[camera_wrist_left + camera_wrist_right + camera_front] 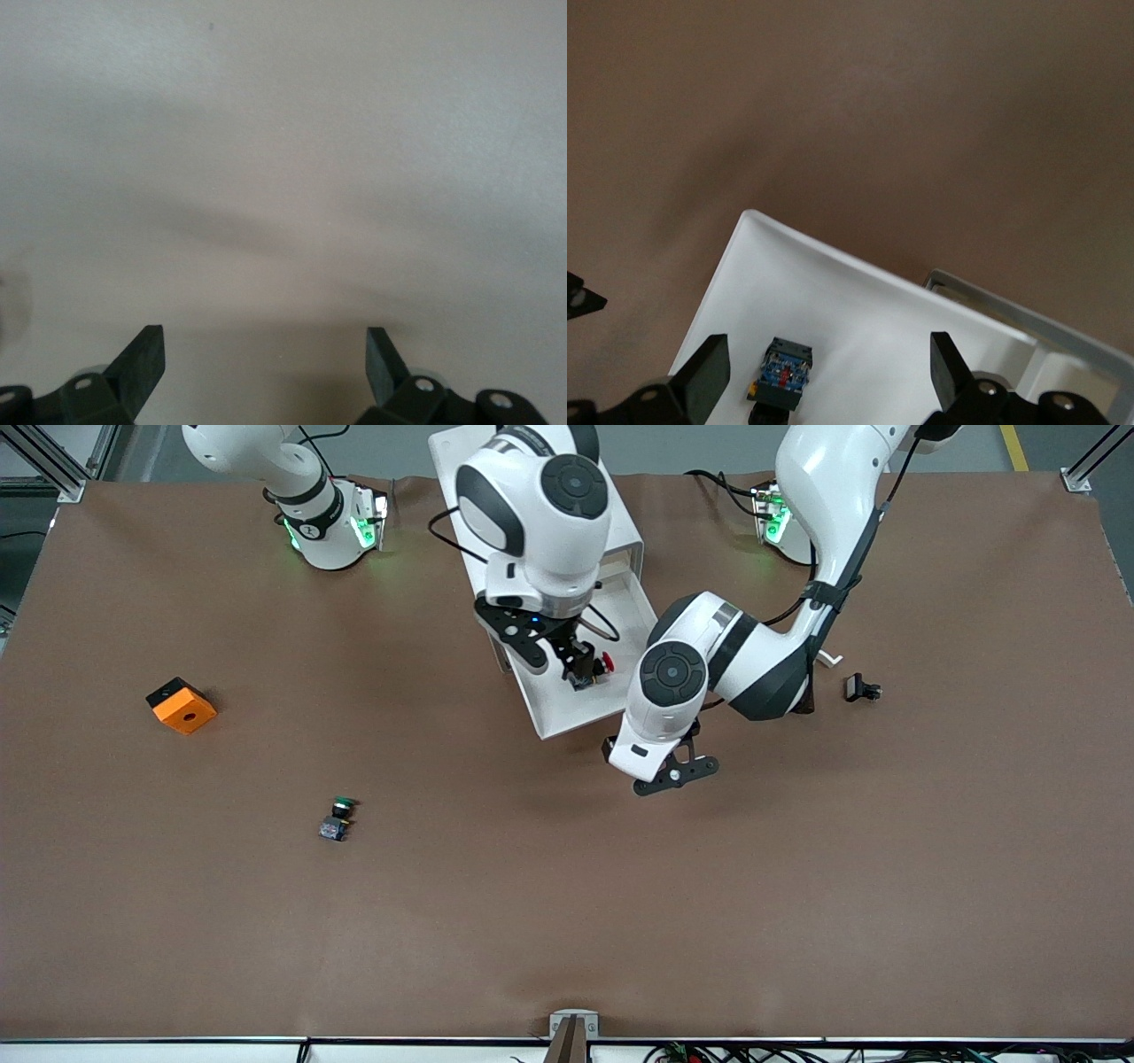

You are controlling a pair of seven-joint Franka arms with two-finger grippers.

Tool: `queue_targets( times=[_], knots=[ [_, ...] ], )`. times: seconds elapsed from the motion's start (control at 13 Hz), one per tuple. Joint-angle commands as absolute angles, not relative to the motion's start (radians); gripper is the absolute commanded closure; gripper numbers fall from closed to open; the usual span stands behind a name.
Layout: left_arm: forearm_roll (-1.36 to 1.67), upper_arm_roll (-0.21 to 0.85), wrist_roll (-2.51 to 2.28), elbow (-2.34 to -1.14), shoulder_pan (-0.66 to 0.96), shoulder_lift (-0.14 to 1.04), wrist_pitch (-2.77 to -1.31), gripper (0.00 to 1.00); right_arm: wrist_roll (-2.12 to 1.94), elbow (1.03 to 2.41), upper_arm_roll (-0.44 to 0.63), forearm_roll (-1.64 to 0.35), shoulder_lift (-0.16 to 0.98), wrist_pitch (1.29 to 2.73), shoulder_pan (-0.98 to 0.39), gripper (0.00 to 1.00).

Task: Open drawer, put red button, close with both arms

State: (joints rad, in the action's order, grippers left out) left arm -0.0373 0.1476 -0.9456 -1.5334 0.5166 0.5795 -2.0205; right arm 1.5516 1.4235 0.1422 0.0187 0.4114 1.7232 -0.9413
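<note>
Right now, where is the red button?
The red button lies inside the open drawer, directly under the right gripper, whose open fingers straddle it in the right wrist view.

My counter (797, 886) is covered edge to edge in a matte brown sheet, evenly lit with soft shadows. Grey floor (691, 447) shows past its top edge, aluminium frame posts (53, 465) stand at the corners, and cables (709, 1052) run along the near edge.
</note>
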Motion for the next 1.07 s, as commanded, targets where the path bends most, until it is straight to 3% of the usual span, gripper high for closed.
queue_targets(
  times=[0.0,1.0],
  knots=[
    [-0.028,0.173,-0.983,-1.603,0.511,0.549,-2.086,0.0,1.364,1.447,0.127,0.025,0.324,1.668,-0.833,0.0],
    [-0.029,0.333,-1.172,-1.647,0.5,0.563,-2.075,0.0,0.272,1.434,0.129,0.014,0.203,1.479,-0.29,0.0]
  ],
)
